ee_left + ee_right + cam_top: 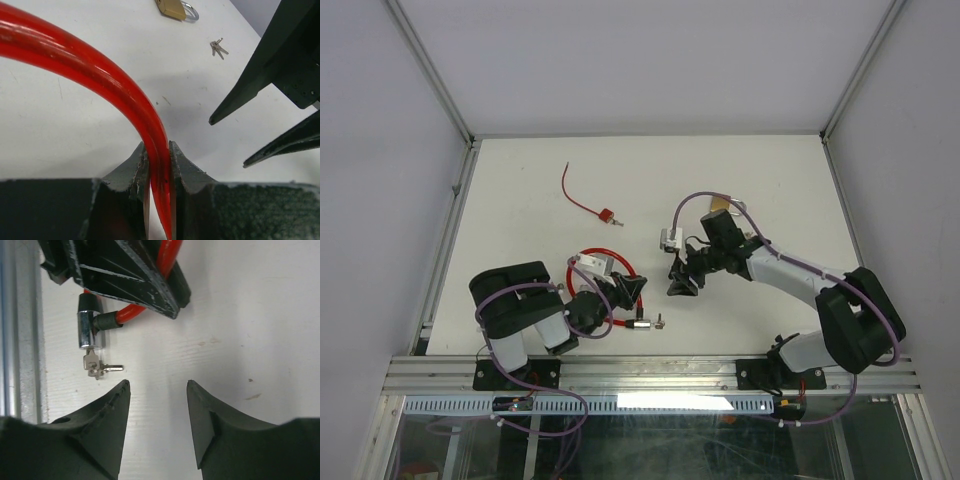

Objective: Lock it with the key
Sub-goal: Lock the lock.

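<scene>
The left arm (520,305) and right arm (790,272) share one build: glossy black joint housings, white link tubes and a lilac cable (705,197) looped loosely along each. Each stands on a black base plate (515,375). The fingers (100,425) are matte, dark wedges tapering to points, with pale scuffed edges.

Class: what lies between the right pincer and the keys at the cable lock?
Nothing: the right wrist view shows only bare table between the open right pincer and the keys at the cable lock.
</scene>
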Controlling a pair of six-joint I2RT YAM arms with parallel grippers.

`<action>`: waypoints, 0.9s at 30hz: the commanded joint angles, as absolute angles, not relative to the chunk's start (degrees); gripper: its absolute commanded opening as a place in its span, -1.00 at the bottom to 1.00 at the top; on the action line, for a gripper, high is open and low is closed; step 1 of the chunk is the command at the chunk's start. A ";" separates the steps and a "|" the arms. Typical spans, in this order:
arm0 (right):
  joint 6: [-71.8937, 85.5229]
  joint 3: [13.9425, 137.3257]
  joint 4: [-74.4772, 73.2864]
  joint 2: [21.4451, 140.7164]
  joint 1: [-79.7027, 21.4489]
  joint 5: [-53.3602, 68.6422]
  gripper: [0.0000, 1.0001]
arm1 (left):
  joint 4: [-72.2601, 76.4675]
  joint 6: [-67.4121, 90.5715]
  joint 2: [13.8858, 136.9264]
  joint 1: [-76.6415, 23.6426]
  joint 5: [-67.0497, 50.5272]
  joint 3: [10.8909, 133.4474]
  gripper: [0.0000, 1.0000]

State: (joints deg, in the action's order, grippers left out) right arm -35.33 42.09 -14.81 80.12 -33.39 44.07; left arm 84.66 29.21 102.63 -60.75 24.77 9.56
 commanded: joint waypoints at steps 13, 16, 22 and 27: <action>-53.80 34.32 -12.61 72.35 -46.16 46.36 0.02 | 99.67 24.02 106.18 -61.79 23.89 7.66 -1.00; -53.88 32.71 -9.69 71.57 -48.43 44.17 -0.03 | 99.71 23.97 106.39 -61.79 23.91 7.71 -1.00; -49.12 32.51 -3.13 73.40 -55.64 37.21 -0.07 | 99.67 24.34 107.13 -61.79 23.44 8.33 -1.00; -43.69 34.52 0.28 77.10 -60.14 31.60 -0.06 | 99.72 24.52 107.05 -61.79 23.42 8.38 -1.00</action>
